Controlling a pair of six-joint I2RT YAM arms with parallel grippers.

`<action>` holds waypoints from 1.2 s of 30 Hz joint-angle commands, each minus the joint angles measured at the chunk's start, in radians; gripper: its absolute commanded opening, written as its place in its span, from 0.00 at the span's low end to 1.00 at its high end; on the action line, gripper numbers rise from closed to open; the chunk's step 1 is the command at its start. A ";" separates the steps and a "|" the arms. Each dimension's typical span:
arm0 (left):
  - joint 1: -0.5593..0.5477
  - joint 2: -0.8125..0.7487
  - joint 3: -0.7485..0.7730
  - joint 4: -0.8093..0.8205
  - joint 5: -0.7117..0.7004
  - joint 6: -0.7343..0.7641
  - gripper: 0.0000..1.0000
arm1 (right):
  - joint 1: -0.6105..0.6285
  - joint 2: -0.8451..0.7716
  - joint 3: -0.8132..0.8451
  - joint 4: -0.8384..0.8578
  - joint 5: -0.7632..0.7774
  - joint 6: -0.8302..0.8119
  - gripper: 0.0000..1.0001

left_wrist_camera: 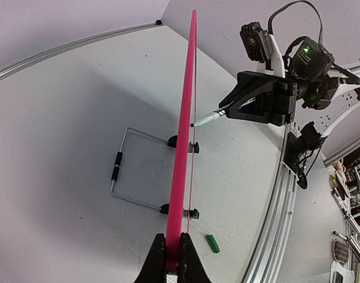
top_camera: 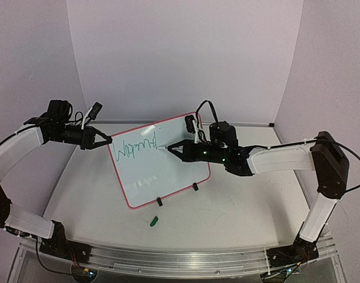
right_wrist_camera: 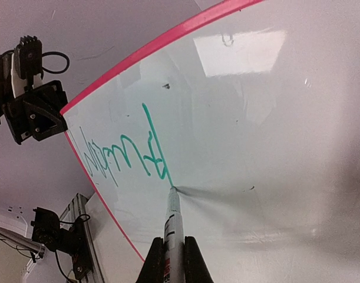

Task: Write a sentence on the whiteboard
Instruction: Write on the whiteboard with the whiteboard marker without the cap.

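Whiteboard (top_camera: pixel 162 171) standing on the worktop (top_camera: pixel 238 206), its edge pinched by the left pincer (top_camera: pixel 107 140); the right pincer (top_camera: pixel 174 149), pinching a marker (right_wrist_camera: pixel 172 218), touches its tip beside the sentence (top_camera: pixel 132 146), of which only the first green word appears written.

We see pale lilac walls (top_camera: pixel 185 53) closing around a white table (top_camera: pixel 238 206), an aluminium rail (top_camera: pixel 185 259) along its near edge, evenly lit.

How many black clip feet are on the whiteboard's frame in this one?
2, both on the whiteboard's bottom edge: left foot nearer the left arm, right foot nearer the right arm. None looks hidden.
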 commanded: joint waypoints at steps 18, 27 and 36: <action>-0.023 -0.003 0.007 -0.020 -0.004 0.013 0.00 | -0.010 -0.040 -0.022 0.118 0.183 0.053 0.00; -0.024 -0.003 0.007 -0.020 -0.005 0.013 0.00 | -0.011 -0.035 -0.035 0.102 0.157 0.054 0.00; -0.024 0.000 0.008 -0.021 -0.007 0.013 0.00 | -0.010 -0.026 -0.068 0.088 0.118 0.059 0.00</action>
